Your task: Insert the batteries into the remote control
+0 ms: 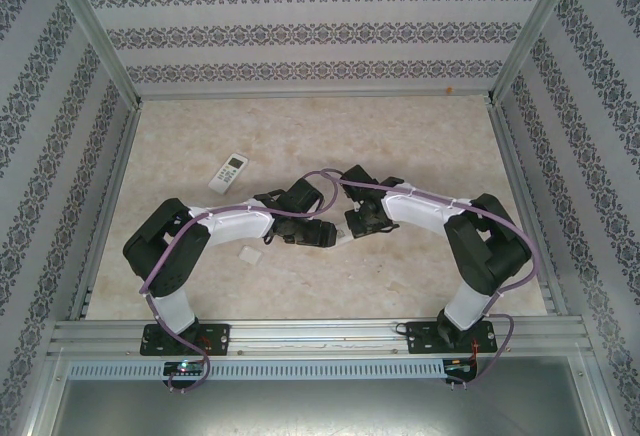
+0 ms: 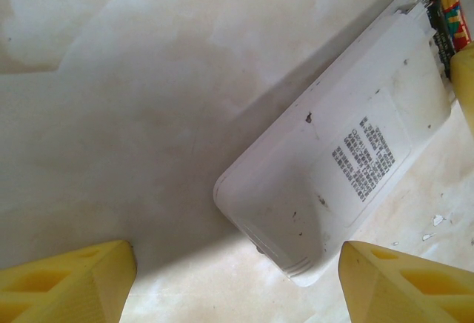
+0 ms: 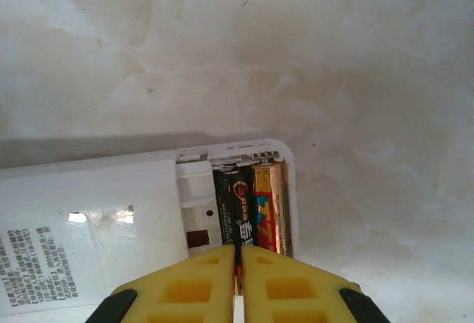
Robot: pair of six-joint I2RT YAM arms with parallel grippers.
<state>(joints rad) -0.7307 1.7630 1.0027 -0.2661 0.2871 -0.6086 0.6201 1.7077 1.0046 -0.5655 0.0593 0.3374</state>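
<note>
Remote point(image 2: 326, 182): lies face down on the bench point(image 1: 400, 146) between the two arms, printed label up and battery cover off, so the bay is open to you.
Batteries point(image 3: 244, 197): a dark cell point(image 3: 235, 215) and an orange-gold cell point(image 3: 271, 204) sit side by side in the bay, touching. You cannot tell whether they are fully seated.
Right pincer point(image 3: 238, 258): clenched, its yellow tips pressed together with nothing visibly held, right at the near end of the two cells. You seem to be using it as a blunt pusher to seat them, not to carry anything.
Left pincer point(image 2: 237, 250): released, its fingers point(image 2: 67, 282) spread wide either side of the remote's rounded end and not gripping it. It is probably placed there so the case cannot slide while you push.
Right wrist view: gives you the bay close up, with both cells and the end wall.
Left wrist view: gives you the label and the length of the case, with the bay far off at the top corner.
Top view: adds a second remote point(image 1: 230, 171) well apart at the back left, and a small white piece point(image 1: 250, 254) beside the left arm, possibly the cover.
Left to do: in all likelihood, press the cells home and refit the cover.
</note>
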